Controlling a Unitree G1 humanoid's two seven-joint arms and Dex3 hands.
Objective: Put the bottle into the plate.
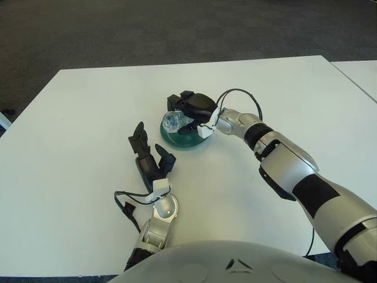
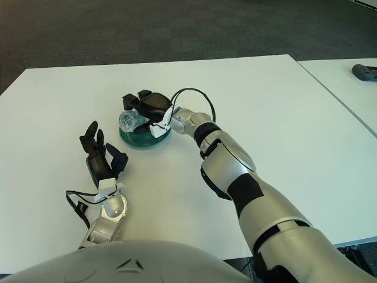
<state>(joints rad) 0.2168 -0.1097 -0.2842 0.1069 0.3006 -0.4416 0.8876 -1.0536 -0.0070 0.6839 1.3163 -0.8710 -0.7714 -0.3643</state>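
Note:
A small clear plastic bottle [image 1: 171, 122] lies on its side over the left part of a round green plate [image 1: 184, 141] near the middle of the white table [image 1: 82, 112]. My right hand [image 1: 182, 116], black-fingered, reaches in from the right and is curled around the bottle from above, with the thumb under it. I cannot tell whether the bottle touches the plate. My left hand [image 1: 148, 154] shows just left of and nearer than the plate, fingers spread and pointing up, holding nothing.
A black cable [image 1: 241, 94] loops above my right wrist. A second white table [image 2: 347, 76] stands to the right with a dark object [image 2: 365, 72] on it. Dark carpet lies beyond the far edge.

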